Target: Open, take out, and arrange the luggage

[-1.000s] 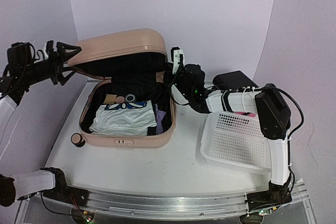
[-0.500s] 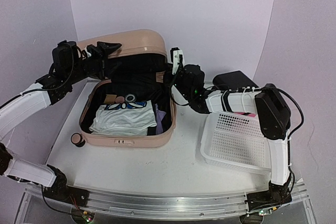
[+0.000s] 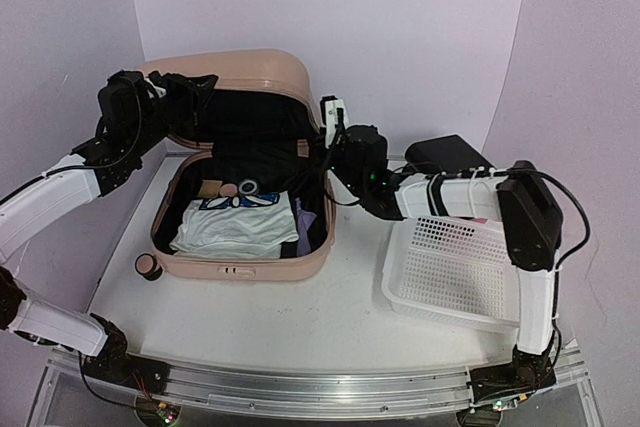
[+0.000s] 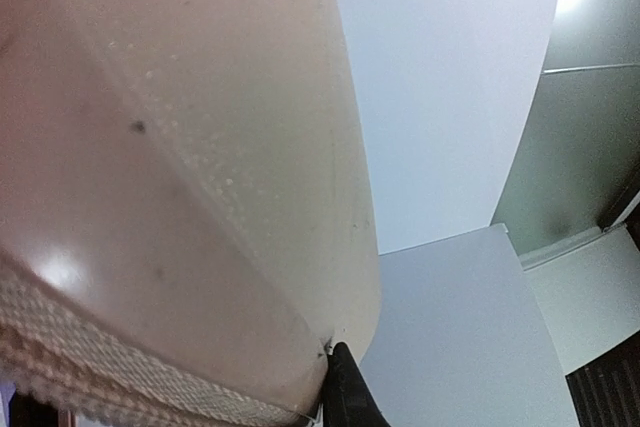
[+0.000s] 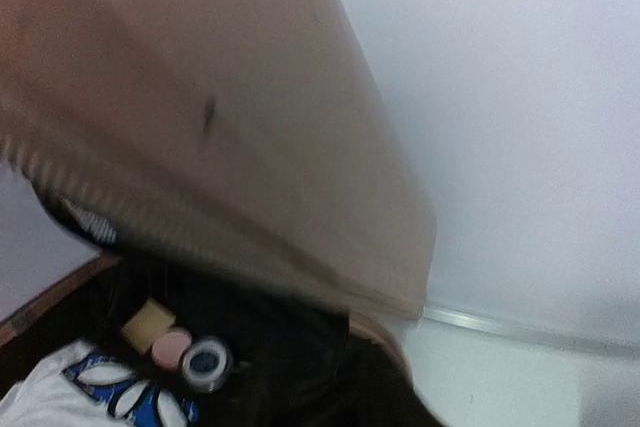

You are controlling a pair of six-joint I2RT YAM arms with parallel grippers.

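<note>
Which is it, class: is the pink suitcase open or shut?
Open: the luggage has its lid raised, folded clothes visible inside.

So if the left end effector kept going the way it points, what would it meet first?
The suitcase lid: the left end effector is at its left rim, pink shell fills its wrist view, so contact looks immediate or already made.

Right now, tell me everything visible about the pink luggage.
The luggage is a pale pink hard shell with rounded corners, on the table, lid raised at the back, black lining showing. A black-and-pink wheel sticks out at its near-left corner. Folded white clothing and small round items lie inside. The left gripper holds the lid's left rim.
</note>
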